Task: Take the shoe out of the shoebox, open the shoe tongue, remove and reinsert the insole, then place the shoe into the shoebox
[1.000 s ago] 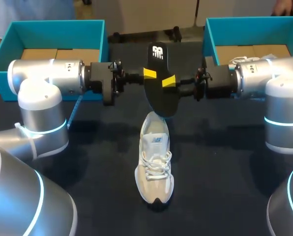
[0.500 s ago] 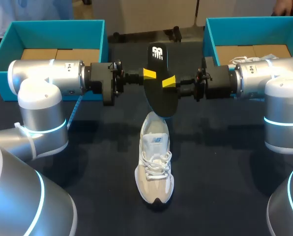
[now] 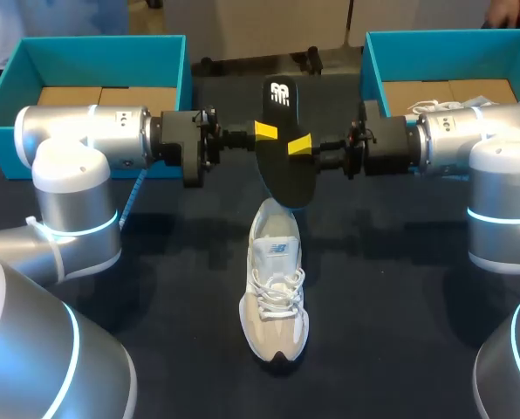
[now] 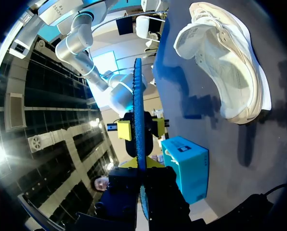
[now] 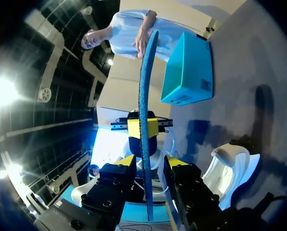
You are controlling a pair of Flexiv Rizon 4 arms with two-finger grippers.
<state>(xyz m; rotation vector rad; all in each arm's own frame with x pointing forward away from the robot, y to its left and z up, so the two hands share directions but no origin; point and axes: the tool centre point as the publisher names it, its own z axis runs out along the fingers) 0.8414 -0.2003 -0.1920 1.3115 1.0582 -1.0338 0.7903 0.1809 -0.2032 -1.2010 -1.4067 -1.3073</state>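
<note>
Roughly halfway: the shoe [image 3: 276, 297] is out and laid on the table [image 3: 400, 332], toe toward the robot. The insole [image 3: 282, 170] is pulled and held in the air just over the heel. Reinsertion and boxing are left. Both arms are stretched level toward each other from the sides. The left gripper [image 3: 266, 131] is clamped on the insole. The right gripper [image 3: 299, 145] is set astride it, fingers seemingly apart, with small gaps seen in the wrist views. Teal boxes [image 3: 94, 42] are kept at the far corners.
</note>
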